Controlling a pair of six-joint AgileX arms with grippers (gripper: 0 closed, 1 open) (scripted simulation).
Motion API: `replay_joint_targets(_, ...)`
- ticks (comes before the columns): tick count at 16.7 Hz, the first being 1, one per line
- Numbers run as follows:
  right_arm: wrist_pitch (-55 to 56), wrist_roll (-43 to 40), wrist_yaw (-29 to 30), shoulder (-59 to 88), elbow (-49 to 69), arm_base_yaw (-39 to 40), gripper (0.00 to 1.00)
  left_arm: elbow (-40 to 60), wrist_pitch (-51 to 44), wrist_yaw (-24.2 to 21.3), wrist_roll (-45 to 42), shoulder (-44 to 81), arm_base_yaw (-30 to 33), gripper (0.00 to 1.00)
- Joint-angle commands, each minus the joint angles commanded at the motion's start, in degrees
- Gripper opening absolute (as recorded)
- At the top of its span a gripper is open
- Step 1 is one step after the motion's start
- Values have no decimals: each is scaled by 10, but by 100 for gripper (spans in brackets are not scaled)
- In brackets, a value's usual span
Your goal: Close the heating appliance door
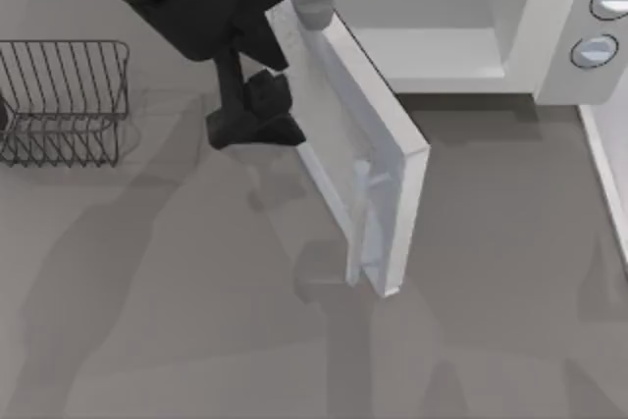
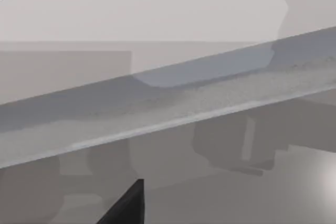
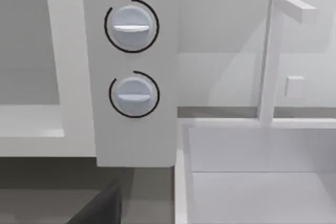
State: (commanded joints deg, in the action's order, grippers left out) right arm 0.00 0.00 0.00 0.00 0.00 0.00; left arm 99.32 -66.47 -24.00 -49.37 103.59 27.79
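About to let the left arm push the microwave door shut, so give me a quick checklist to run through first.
1. Door open, swung out from the microwave: ok, ready to push.
2. Left hand beside the door's outer face: ok.
3. Hand touching the door: cannot tell.
4. Cavity free of anything that blocks closing: ok as far as the top view shows.
5. Wire rack out of the swing path, at the table's left: ok.
6. Hand's fingers open or shut: cannot tell.

Wire rack [image 1: 61, 100] left, sink [image 3: 252, 171] right
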Motion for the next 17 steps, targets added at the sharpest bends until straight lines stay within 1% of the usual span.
replay_joint_targets(9,0,0,0,0,0,0,100,0,0,0,0,0,0,2)
replay_joint_targets(10,0,0,0,0,0,0,100,0,0,0,0,0,0,0)
replay_joint_targets(17,0,0,0,0,0,0,100,0,0,0,0,0,0,0)
